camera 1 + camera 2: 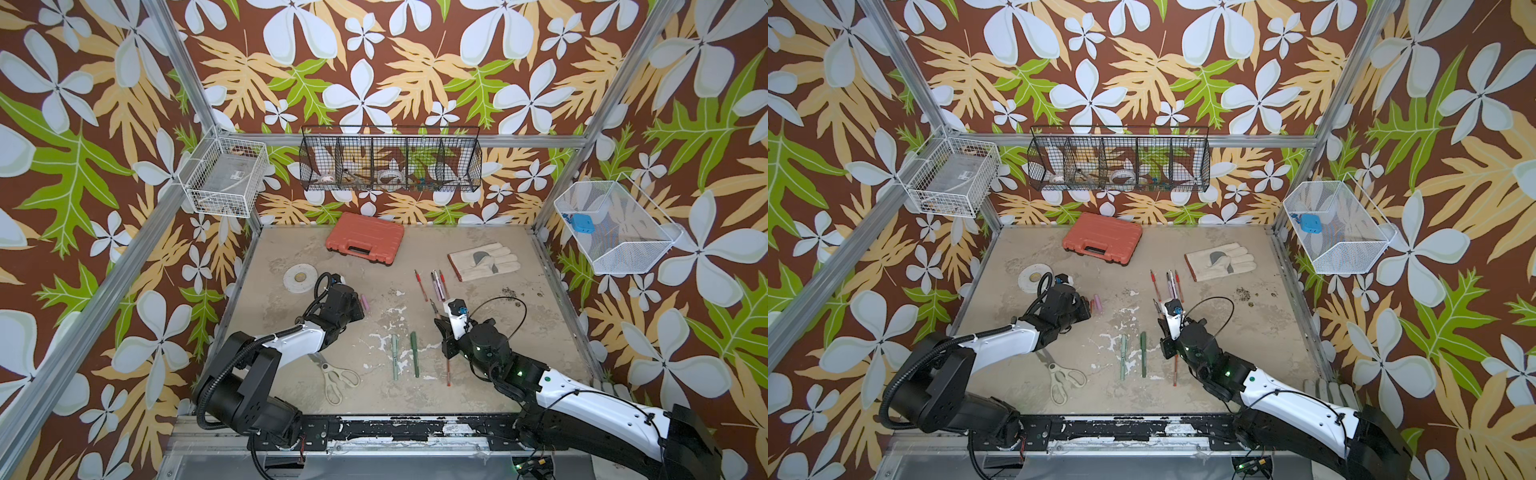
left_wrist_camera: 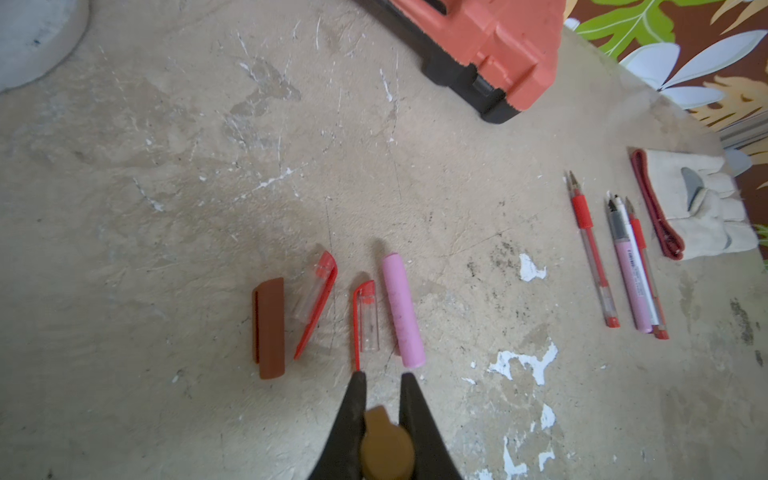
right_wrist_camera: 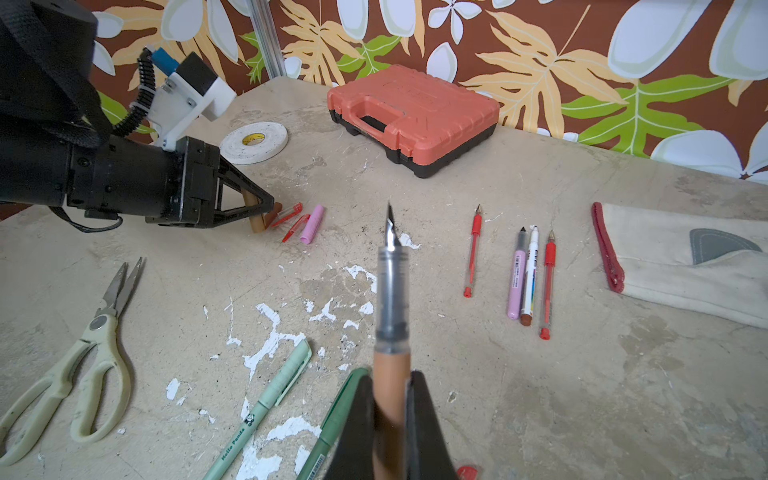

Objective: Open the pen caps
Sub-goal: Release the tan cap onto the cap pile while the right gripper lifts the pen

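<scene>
While the left hand (image 2: 383, 376) is clamped tight on the gold cap (image 2: 386, 446), four more caps are lined up on the worktop (image 2: 166, 208) just past its fingertips. In order there's a brown cap (image 2: 269, 328), a clear red-clipped cap (image 2: 316, 305) lying a bit askew, a second clear red-clipped cap (image 2: 368, 320), and a pink cap (image 2: 403, 309) at the end nearest the loose pens. From the right wrist view the gold cap sits roughly upright between the jaws, low over the worktop, but I honestly can't tell if it's touching down. The right hand (image 3: 390, 376) is closed around the tan barrel of a fountain pen (image 3: 390, 291), which has its nib bare, points away from the hand and is lifted off the surface. Right beside that hand, a pale green pen (image 3: 257, 415) and a dark green pen (image 3: 326, 432) lie side by side, both with caps on. Further out there's a red gel pen (image 3: 473, 253) by itself. Then comes a tight bunch made up of a pink pen (image 3: 516, 278), a white pen (image 3: 530, 274) and another red pen (image 3: 548, 286), all with bare tips. Around the edges you've got the scissors (image 3: 75, 365), a tape roll (image 3: 253, 143), an orange case (image 3: 411, 116) and a work glove (image 3: 685, 266).
</scene>
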Available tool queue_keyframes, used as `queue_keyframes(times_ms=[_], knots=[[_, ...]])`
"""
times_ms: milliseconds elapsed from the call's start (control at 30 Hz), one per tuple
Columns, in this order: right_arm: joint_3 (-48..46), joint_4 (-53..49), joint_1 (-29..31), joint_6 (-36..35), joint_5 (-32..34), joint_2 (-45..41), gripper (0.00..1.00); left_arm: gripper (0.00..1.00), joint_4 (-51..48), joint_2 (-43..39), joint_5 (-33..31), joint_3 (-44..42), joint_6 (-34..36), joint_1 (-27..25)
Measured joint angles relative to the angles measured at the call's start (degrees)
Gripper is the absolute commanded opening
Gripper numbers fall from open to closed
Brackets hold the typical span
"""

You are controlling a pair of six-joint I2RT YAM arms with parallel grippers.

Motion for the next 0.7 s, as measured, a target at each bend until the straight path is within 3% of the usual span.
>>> queue_keyframes(times_ms=[567,700], knots=[[-0.42,-0.07,-0.04,0.87,0.85,-1.33,0.00,0.04,-1.62,5.60,-0.13,1.77,1.14,-0.02],[-0.42,-0.07,-0.04,0.90,0.96,-0.42,0.00,0.11,-1.64,6.25,0.02,2.16,1.38,-0.02]])
